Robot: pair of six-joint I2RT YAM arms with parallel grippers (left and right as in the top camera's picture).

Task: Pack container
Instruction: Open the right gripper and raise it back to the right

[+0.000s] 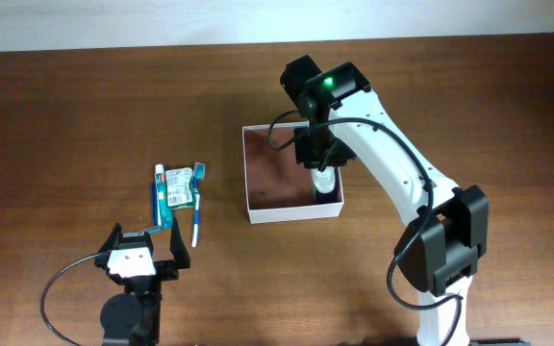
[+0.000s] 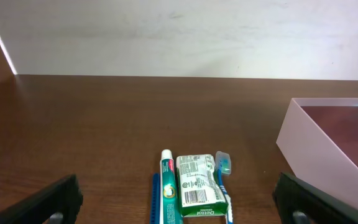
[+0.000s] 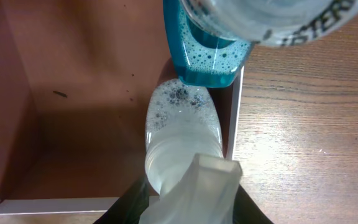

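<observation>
Container (image 1: 291,212) getting clear bottle (image 3: 182,137) beside blue bottle (image 3: 207,56); right gripper (image 3: 188,208) flanks cap, hold unclear; left gripper (image 1: 145,242) spread wide. Next likely: release, lift out.

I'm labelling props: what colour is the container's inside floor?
Reddish-brown; the container floor shows best in the overhead view.

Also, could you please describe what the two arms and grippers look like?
The right arm has white links between blocky black joints, a green light on its black wrist housing and a black cable looping alongside. The left gripper has two black fingers on a white plate, with another cable trailing.
</observation>
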